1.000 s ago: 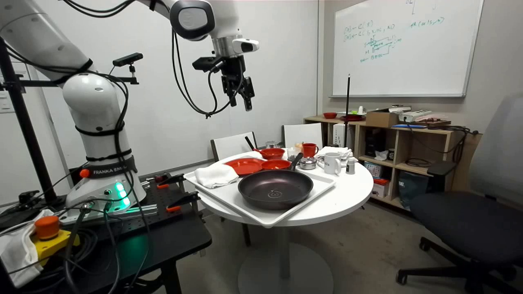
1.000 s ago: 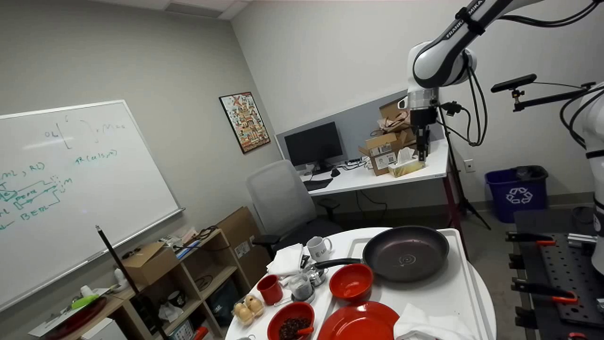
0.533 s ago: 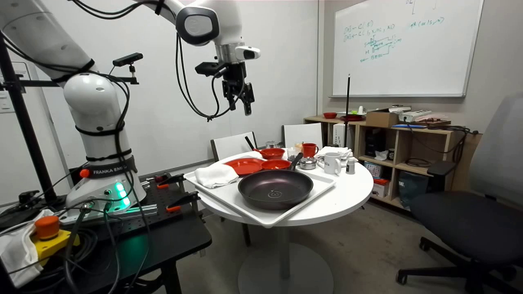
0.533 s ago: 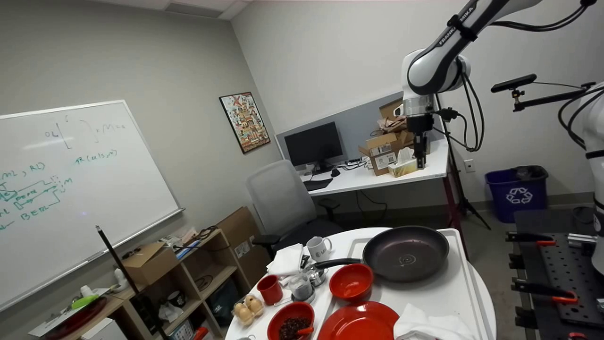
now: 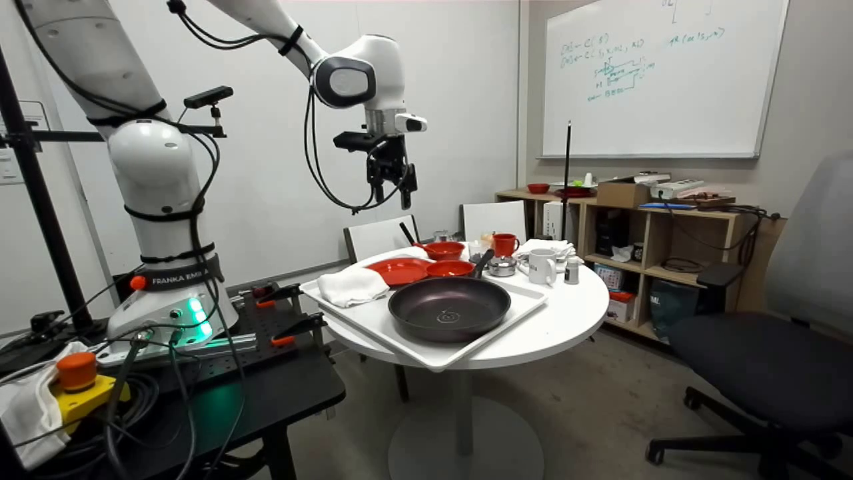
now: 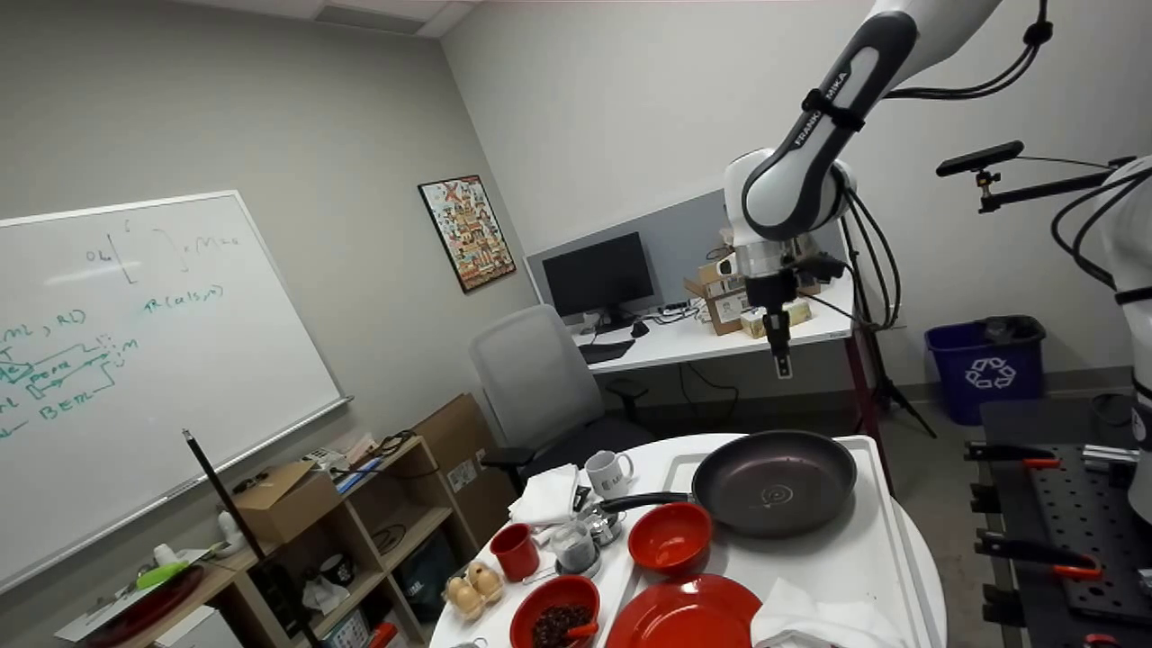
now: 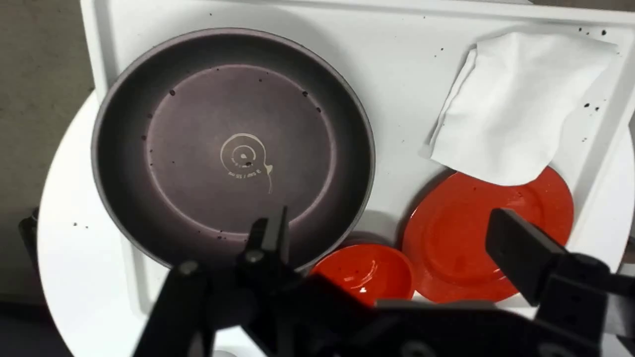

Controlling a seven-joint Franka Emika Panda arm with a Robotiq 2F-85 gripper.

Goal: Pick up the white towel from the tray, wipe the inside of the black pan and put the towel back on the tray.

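The white towel (image 5: pixel 353 287) lies folded on the white tray (image 5: pixel 530 301), and its edge overlaps the red plate in the wrist view (image 7: pixel 516 104). In an exterior view the towel (image 6: pixel 819 621) is cut off by the lower frame edge. The black pan (image 5: pixel 450 313) stands upright on the tray beside the towel; its inside shows a few dark specks in the wrist view (image 7: pixel 238 119). My gripper (image 5: pixel 393 200) is open and empty, high above the tray. In the wrist view the open fingers (image 7: pixel 389 230) span over the pan's edge, the red bowl and the plate.
A red plate (image 6: pixel 688 621) and red bowl (image 6: pixel 670 537) sit beside the pan. The pan's handle (image 6: pixel 648 500) reaches toward a white mug (image 6: pixel 610 472). A bowl of dark beans (image 6: pixel 558 607), a red mug (image 6: pixel 516 551), eggs (image 6: pixel 472 589) and another white cloth (image 6: pixel 545 497) crowd the table.
The arm has come down and forward, so my gripper is lower over the table. The gripper stays open. The towel, pan and tray have not moved.
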